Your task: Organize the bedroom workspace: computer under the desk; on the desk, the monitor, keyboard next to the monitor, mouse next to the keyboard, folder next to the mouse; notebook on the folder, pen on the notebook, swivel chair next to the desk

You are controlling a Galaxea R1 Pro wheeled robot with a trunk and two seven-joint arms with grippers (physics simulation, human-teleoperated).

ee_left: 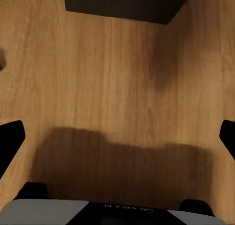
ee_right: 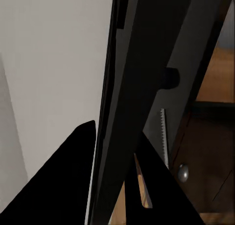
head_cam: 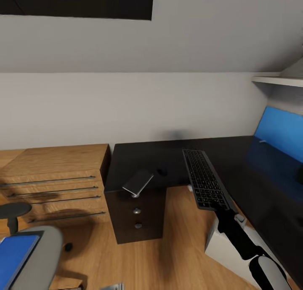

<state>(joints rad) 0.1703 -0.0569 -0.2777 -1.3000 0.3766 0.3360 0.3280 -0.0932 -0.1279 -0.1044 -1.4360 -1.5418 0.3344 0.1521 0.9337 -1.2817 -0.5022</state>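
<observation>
Slim dark-keyed keyboard (head_cam: 207, 179) between right fingers (ee_right: 63, 186)

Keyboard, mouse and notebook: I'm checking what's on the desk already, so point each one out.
keyboard (head_cam: 206, 179), head view, middle of the key field.
mouse (head_cam: 162, 171), head view, top of its black shell.
notebook (head_cam: 138, 182), head view, centre of the grey cover.
</observation>
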